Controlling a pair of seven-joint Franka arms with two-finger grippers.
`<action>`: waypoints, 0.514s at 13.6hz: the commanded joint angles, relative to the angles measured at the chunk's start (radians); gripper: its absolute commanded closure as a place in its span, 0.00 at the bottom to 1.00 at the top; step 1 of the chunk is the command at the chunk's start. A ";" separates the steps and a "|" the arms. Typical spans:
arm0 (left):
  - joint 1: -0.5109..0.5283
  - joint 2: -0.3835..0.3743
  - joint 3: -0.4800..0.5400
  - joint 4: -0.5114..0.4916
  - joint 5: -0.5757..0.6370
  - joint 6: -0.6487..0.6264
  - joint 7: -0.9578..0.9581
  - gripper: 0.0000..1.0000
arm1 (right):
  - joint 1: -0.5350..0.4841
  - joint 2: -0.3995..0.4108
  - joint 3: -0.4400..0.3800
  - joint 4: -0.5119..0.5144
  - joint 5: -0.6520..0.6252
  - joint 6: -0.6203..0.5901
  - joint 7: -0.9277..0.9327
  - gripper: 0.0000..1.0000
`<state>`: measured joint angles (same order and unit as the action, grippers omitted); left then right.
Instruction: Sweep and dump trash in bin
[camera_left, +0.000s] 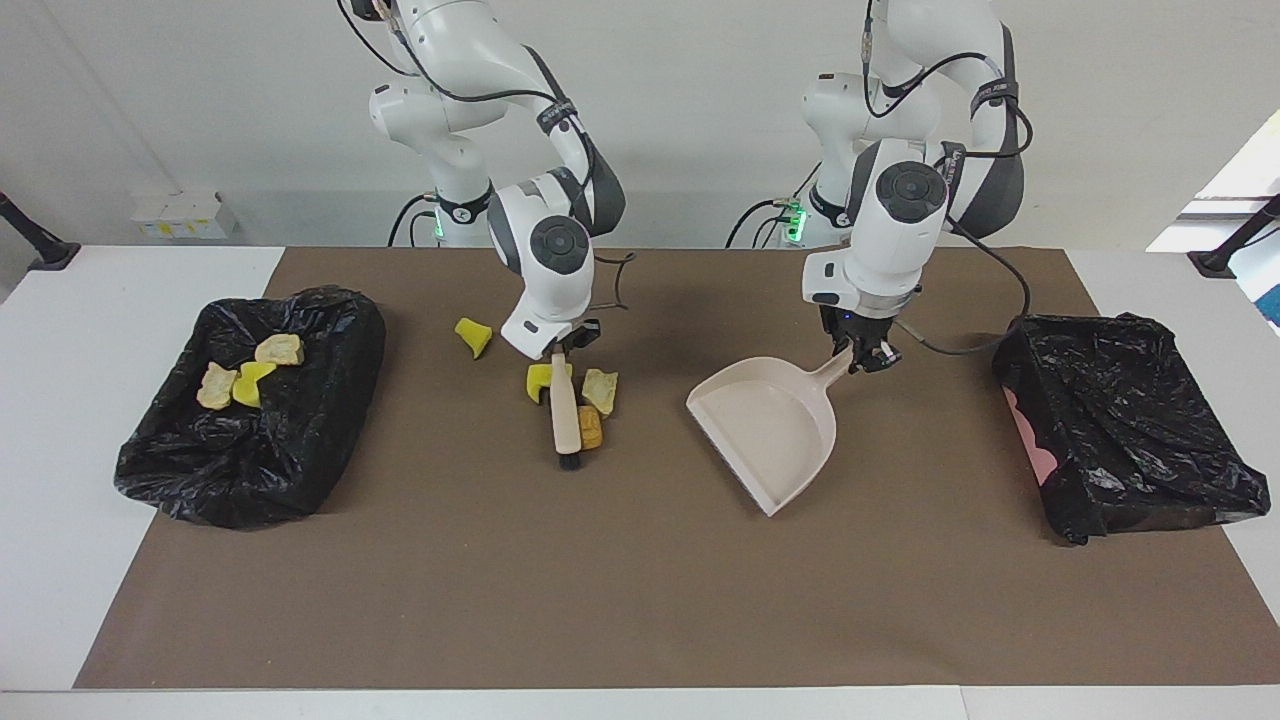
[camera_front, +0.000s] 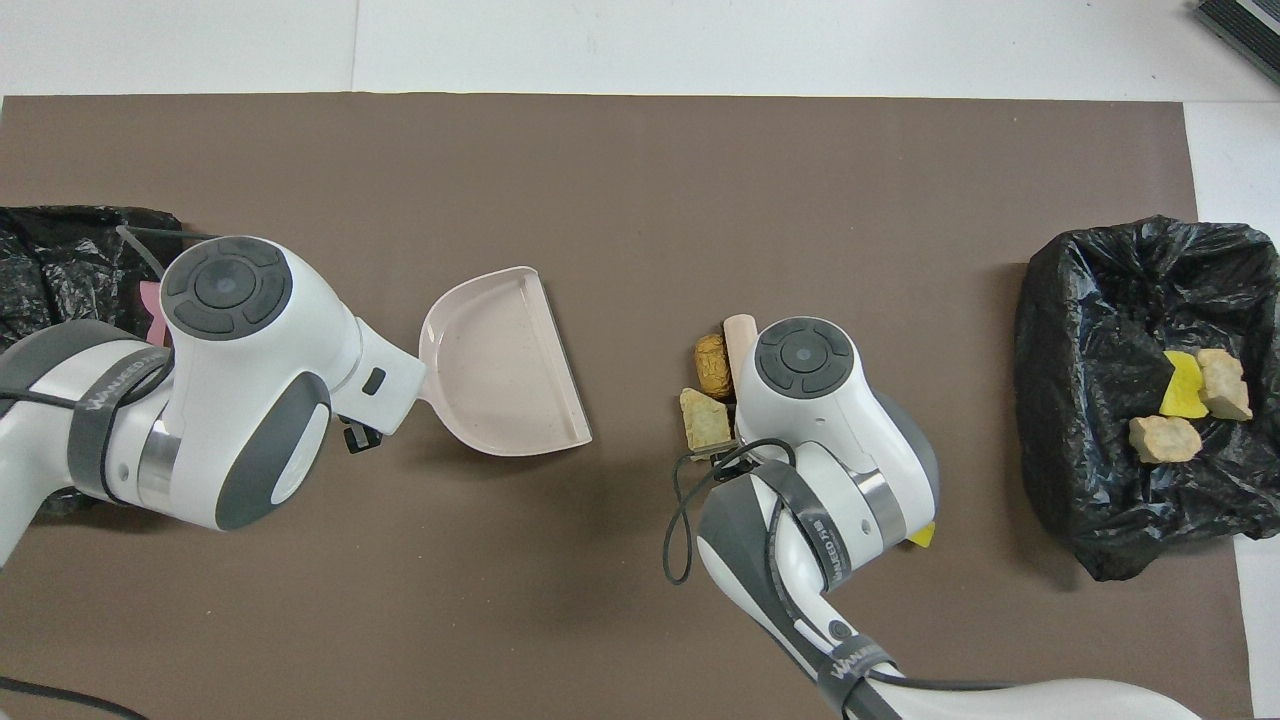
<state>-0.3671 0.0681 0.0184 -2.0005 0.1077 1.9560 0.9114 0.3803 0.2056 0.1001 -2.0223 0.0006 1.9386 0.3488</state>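
Right gripper (camera_left: 562, 347) clenched on the handle of a small brush (camera_left: 565, 415), bristle end down on the brown mat (camera_left: 640, 600) of the counter (camera_left: 60, 400), with loose trash touching or just beside it: yellow wedge (camera_left: 540, 380), pale chunk (camera_left: 600, 388), orange-brown piece (camera_left: 591, 428); another yellow wedge (camera_left: 473, 336) sits apart, nearer the robots. Left gripper (camera_left: 862, 352) grasps the handle of the beige dustpan (camera_left: 770, 425), pan on the mat beside the brush, toward the left arm's end. Three more trash pieces (camera_left: 250, 375) lie in the black-bagged bin (camera_left: 300, 450) at the right arm's end; a second black-bagged bin (camera_left: 1130, 430) sits at the left arm's end.
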 joint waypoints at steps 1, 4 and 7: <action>0.010 -0.040 -0.009 -0.111 0.071 0.102 0.038 1.00 | -0.058 -0.018 -0.003 0.040 0.021 -0.096 0.006 1.00; -0.009 -0.045 -0.011 -0.165 0.102 0.165 0.037 1.00 | -0.103 -0.121 -0.003 0.008 0.019 -0.211 0.053 1.00; -0.044 -0.051 -0.011 -0.182 0.110 0.187 0.035 1.00 | -0.092 -0.218 -0.002 -0.160 0.016 -0.147 0.114 1.00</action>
<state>-0.3839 0.0557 0.0062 -2.1326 0.1932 2.1104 0.9368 0.2822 0.0745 0.0914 -2.0487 0.0006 1.7293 0.4174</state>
